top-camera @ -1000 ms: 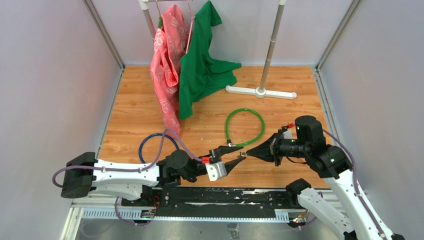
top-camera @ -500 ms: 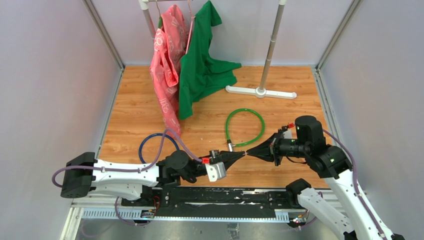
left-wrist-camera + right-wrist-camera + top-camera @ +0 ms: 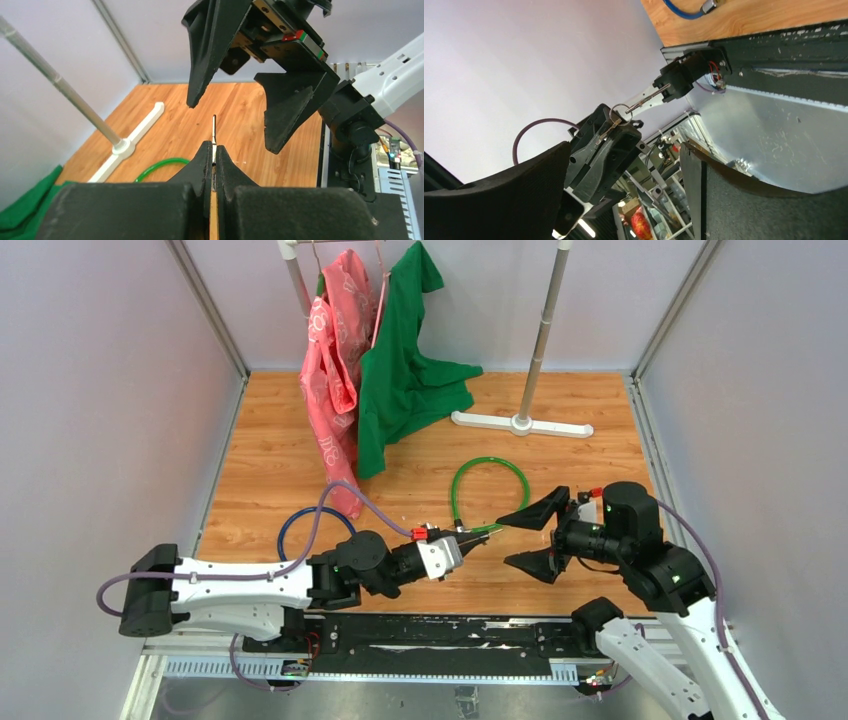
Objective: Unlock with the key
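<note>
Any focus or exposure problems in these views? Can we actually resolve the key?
Top external: evenly lit and sharp, but the key is tiny. Left wrist: the left end effector is blurred up close, and the key blade is thin yet legible. Right wrist: the foreground fingers are dark and soft, while the key and its ring are in focus.

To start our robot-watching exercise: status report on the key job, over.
Left gripper, jaws shut on key. Right gripper, jaws open, empty, close ahead of key. Green cable lock, blue cable lock on table.
</note>
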Available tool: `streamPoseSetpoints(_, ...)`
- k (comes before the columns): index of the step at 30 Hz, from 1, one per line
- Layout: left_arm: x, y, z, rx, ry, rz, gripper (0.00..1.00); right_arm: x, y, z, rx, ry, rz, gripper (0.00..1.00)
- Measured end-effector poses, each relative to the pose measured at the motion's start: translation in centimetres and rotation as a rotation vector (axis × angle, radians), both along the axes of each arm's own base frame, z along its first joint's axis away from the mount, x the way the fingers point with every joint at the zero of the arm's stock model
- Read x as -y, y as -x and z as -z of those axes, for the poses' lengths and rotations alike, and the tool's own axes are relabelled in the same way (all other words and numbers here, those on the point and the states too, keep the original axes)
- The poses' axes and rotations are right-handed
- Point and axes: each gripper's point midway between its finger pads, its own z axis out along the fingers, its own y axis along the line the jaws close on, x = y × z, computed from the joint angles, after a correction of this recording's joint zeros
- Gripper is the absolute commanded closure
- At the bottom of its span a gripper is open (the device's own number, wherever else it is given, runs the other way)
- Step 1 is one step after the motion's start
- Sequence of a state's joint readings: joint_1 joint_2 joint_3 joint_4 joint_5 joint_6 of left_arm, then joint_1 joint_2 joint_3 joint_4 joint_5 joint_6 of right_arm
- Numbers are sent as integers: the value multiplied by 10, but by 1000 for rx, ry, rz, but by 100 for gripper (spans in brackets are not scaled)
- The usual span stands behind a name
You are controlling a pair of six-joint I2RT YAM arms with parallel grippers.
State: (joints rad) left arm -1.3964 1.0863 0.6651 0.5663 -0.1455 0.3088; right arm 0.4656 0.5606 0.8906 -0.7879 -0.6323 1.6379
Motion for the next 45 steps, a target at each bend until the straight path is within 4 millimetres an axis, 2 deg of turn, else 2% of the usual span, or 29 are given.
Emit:
streamPoseSetpoints(7,-16,-4,9,-152,-29,-56,100,7,-20,17,135,141,17,12)
streamPoseSetpoints(13,-37,-3,12,-290,-53,-100,100,27,-47,28,327,401,17,10)
streamPoseSetpoints(18,-60,-2,29,-416,-95,-160,100,47,-67,37,479,611,-14,12)
streamPoseSetpoints(22,-79,-3,45,-506,-110,-221,100,55,-78,54,528,740,-92,16)
streamPoseSetpoints(28,-103,-4,74,-605,-134,-300,100,49,-95,93,493,869,-284,16)
streamPoseSetpoints(31,-113,-3,83,-649,-145,-323,100,43,-100,111,488,953,-399,13)
streamPoseSetpoints(38,-125,-11,99,-748,-149,-363,100,27,-121,113,555,1093,-535,12)
streamPoseSetpoints(45,-131,-3,120,-819,-234,-389,100,23,-130,135,533,1197,-633,13)
